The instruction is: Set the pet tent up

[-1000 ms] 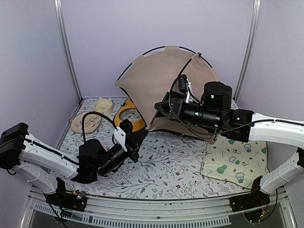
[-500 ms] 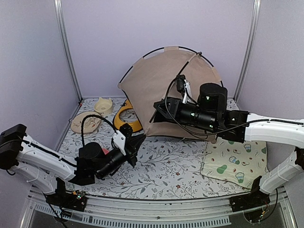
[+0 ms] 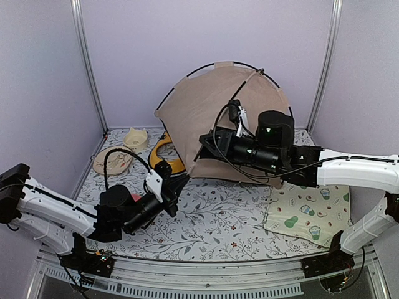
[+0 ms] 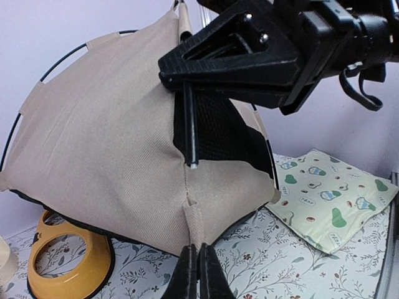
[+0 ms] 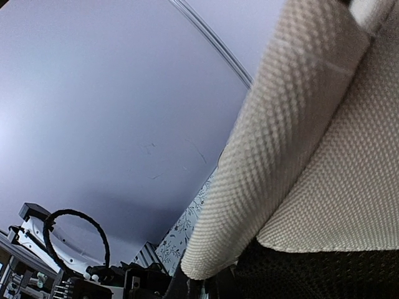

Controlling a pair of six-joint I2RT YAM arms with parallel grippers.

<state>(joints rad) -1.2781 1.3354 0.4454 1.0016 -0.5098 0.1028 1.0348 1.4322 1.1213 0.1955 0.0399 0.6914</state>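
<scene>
Top external view, my list by size:
- Table, floral cloth
- Pet tent: tan fabric on arched black poles, at 12 o'clock on the table, against the back wall
- Cream mat: green prints, flat at 4 o'clock, well apart from the left arm
- Yellow feeder: at 10 o'clock, just beside the tent's left lower edge
- Round tan dish and small cream piece: at 9 to 10 o'clock, near the left wall
- Right gripper: I see it from the left wrist camera, clamped on the tent's front edge, with a black pole hanging below it
- Left gripper: fingers pressed narrow with the end of the tent's tan fabric strip between them, tips just under the tent's lower seam
</scene>
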